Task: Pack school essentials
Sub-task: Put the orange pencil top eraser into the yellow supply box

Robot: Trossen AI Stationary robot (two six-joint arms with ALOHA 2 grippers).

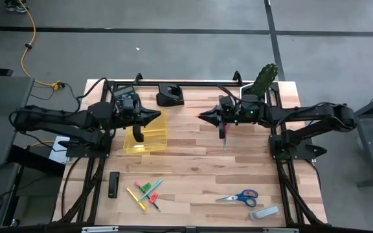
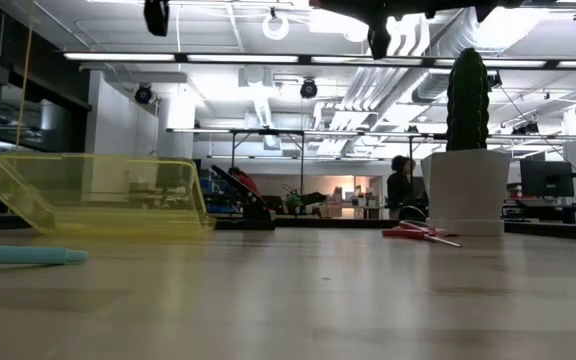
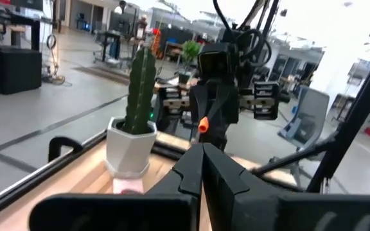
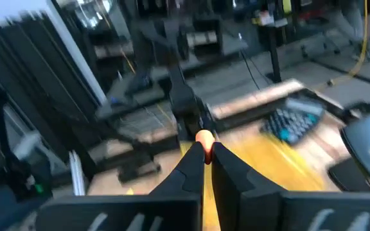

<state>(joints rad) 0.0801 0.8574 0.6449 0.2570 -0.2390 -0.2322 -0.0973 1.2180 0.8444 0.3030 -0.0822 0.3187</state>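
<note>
My right gripper [image 1: 204, 117] and left gripper [image 1: 155, 117] are both pressed together; the left is empty, the right holds a small orange thing. Red scissors [image 1: 223, 133] lie under the right one, near the cactus pot.

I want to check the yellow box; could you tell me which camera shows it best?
The low view: the yellow box shows side-on, tilted, whole. The high view shows it partly under the left gripper; the right wrist view only blurs it.
</note>
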